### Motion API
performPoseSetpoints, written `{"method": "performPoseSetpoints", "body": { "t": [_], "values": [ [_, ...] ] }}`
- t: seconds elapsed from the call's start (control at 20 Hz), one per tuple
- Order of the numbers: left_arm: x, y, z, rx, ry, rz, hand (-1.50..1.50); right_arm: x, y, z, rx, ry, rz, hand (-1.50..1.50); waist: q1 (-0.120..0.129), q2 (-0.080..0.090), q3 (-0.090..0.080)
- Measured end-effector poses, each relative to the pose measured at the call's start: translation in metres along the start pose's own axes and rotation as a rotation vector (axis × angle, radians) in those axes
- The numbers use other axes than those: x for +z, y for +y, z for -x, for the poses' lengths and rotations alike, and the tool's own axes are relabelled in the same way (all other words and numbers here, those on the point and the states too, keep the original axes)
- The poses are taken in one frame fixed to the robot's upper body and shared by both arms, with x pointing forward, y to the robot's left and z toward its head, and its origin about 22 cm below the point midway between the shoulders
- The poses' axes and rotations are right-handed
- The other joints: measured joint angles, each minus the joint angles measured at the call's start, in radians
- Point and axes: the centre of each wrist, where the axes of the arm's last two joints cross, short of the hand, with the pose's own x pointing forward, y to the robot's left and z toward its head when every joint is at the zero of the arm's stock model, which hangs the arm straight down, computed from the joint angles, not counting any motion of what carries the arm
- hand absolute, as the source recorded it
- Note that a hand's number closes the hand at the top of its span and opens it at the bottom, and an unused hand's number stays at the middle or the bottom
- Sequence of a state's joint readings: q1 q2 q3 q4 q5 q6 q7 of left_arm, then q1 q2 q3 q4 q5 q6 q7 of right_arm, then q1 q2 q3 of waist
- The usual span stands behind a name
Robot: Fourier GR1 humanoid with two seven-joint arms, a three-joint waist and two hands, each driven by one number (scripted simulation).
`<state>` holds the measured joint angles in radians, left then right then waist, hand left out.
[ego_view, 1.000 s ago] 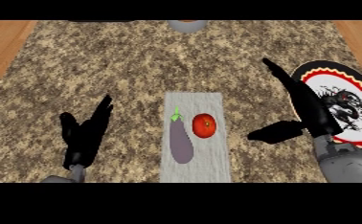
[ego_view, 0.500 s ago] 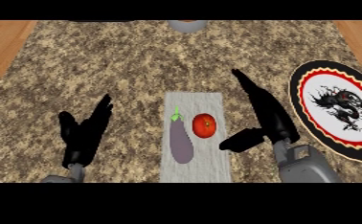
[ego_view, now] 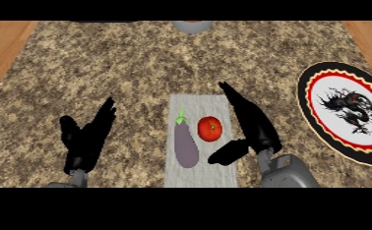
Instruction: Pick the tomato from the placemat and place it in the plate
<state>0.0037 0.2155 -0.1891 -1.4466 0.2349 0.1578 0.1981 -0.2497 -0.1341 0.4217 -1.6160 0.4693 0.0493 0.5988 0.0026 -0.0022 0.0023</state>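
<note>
1 tomato (ego_view: pixel 210 128) and 1 eggplant (ego_view: pixel 186 143) lie on 1 grey placemat (ego_view: pixel 196 103). 1 plate (ego_view: pixel 320 84) is cut off at the table's (ego_view: pixel 145 62) right. Right hand (ego_view: pixel 251 123), fingers straight, thumb spread, sits just beside the tomato. Left hand (ego_view: pixel 87 138) rests open.

Our right hand (ego_view: pixel 252 126) sits lower centre-right of the frame, fingers (ego_view: pixel 236 99) straight and pointing up-left, thumb spread toward lower left, grey forearm below it. Our left hand (ego_view: pixel 87 140) rests at lower left, fingers up and relaxed, thumb apart
</note>
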Motion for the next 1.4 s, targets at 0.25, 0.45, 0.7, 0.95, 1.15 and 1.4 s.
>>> {"method": "performPoseSetpoints", "body": {
  "t": [0.25,0.45,0.7,0.95,1.15,1.4],
  "values": [
    [-0.002,0.004,0.000,-0.007,-0.004,0.006,0.00,-0.006,0.008,-0.008,0.036,0.024,0.012,-1.50,0.000,-0.001,0.001],
    [-0.004,-0.003,-0.001,-0.004,-0.003,0.007,0.00,-0.011,0.016,-0.005,0.087,0.067,0.017,-1.50,0.000,-0.001,0.001],
    [0.001,-0.001,0.001,0.003,-0.008,0.006,0.00,-0.017,0.022,-0.002,0.114,0.094,0.015,-1.50,0.000,0.000,-0.001],
    [0.000,-0.005,0.001,-0.004,-0.007,0.004,0.00,-0.026,0.034,0.004,0.126,0.101,-0.021,-1.50,0.000,0.000,0.000],
    [-0.003,0.000,0.001,-0.012,-0.001,0.007,0.00,-0.037,0.043,0.009,0.152,0.110,-0.058,1.50,0.002,0.000,0.000],
    [-0.006,-0.001,0.002,-0.012,-0.011,0.008,0.00,-0.046,0.055,0.012,0.234,0.059,-0.076,1.50,0.002,-0.002,0.001]
  ]
}}
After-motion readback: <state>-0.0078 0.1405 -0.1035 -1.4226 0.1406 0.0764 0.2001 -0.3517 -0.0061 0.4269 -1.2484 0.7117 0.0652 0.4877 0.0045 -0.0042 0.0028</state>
